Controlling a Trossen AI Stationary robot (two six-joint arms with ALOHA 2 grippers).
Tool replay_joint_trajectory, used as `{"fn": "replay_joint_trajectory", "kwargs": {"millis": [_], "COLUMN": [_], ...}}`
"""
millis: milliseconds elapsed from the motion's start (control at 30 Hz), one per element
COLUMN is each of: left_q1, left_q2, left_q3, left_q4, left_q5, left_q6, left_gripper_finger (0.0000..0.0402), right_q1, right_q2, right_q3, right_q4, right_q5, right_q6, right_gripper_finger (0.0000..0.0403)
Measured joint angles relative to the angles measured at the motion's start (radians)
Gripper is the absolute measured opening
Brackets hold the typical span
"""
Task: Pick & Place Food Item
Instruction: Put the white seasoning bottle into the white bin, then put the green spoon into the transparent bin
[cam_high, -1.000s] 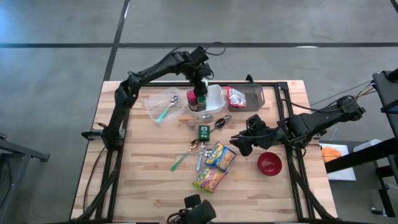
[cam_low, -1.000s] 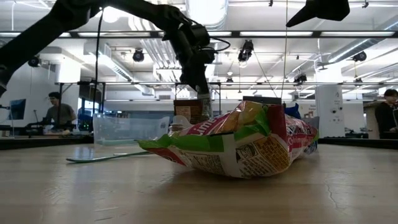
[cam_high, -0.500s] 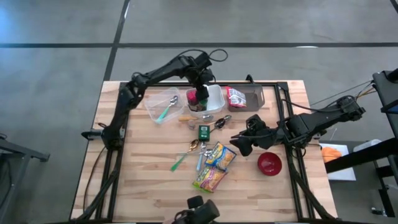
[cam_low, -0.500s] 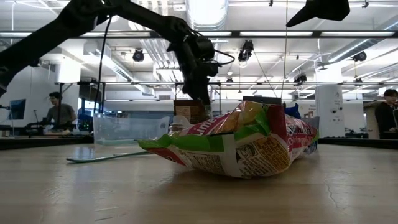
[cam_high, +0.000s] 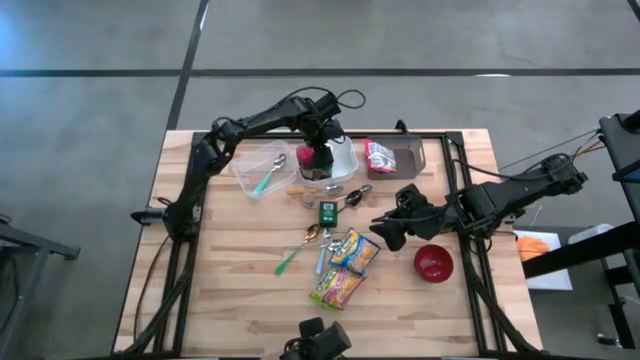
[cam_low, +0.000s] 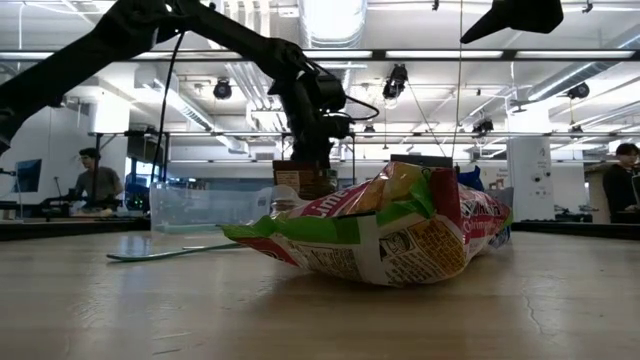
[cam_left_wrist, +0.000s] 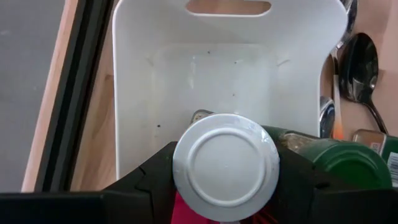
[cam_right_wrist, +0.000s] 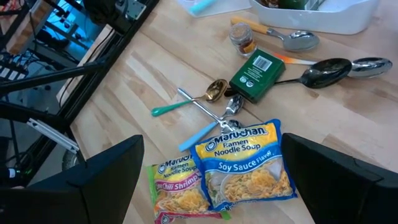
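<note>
held item: a jar (cam_left_wrist: 226, 167) with a white lid and red body is clamped between the fingers of the left tool (cam_high: 318, 152); long axis upright, lid facing the wrist camera.
place target: the white bin (cam_left_wrist: 211, 74) is seen directly below the jar; bare floor shows beyond the lid.
key relation: jar is held over the bin's near part, tool pointing steeply down; the drop line is judged to run straight down into the bin.
neighbour: a green-lidded jar (cam_left_wrist: 348, 163) lies just beside the held one, inside the bin; contact cannot be told.
clearance risk: the two jars are judged likely to bump on release.
right tool (cam_high: 392, 228): fingers spread wide, nothing held; parked above the noodle packs (cam_right_wrist: 245, 165), well apart from the bin.
nearer arm: left, already over the bin.
table (cam_high: 240, 290): spoons and packs are left scattered mid-table.
</note>
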Motion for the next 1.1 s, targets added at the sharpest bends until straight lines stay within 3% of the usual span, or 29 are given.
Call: {"fn": "replay_joint_trajectory", "kwargs": {"millis": [167,467,867,1100], "left_q1": [0.0,-0.001,-0.005,-0.028], "left_q2": [-0.001,-0.006,-0.097,-0.227], "left_q3": [-0.006,-0.009,-0.001,-0.008], "left_q4": [0.005,-0.002,-0.013,-0.204], "left_q5": [0.0,-0.007,-0.007,-0.01], "left_q6": [0.0,0.0,-0.007,-0.058], "left_gripper_finger": [0.0192,0.0281,0.0288,0.0289], "right_q1": [0.0,0.0,0.0,0.0], "right_q2": [0.0,0.0,0.0,0.0], "right_q3": [0.0,0.0,0.0,0.0], "right_q4": [0.0,0.0,-0.001,-0.001], "right_q5": [0.0,0.0,0.0,-0.001], "right_q6": [0.0,0.007,0.001,-0.016], "right_gripper_finger": [0.0373,0.0373,0.0373,0.0373]}}
